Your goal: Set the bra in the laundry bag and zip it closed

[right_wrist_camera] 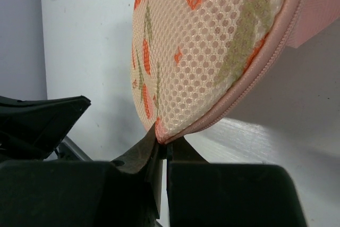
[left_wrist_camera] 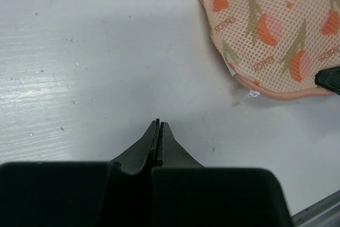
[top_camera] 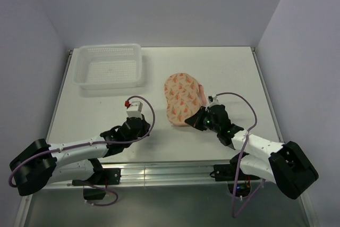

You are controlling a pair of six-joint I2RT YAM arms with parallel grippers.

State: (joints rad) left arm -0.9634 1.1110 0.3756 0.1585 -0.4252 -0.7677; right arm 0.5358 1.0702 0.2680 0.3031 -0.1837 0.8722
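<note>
Zip-shut laundry bag [top_camera: 182, 98], contents hidden, apart from white lattice basket [top_camera: 109, 47].

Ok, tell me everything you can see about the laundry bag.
The laundry bag is a two-lobed peach mesh case printed with red-orange wedges, edged by a pink zipper rim that looks closed, with a pink loop on its right. It lies mid-table, right of the white basket. The right gripper pinches its near rim.

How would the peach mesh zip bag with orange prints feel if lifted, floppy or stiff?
Probably stiff: the peach mesh zip bag holds a domed shape. Likely light, being open netting. It might slide on the smooth white table.
</note>
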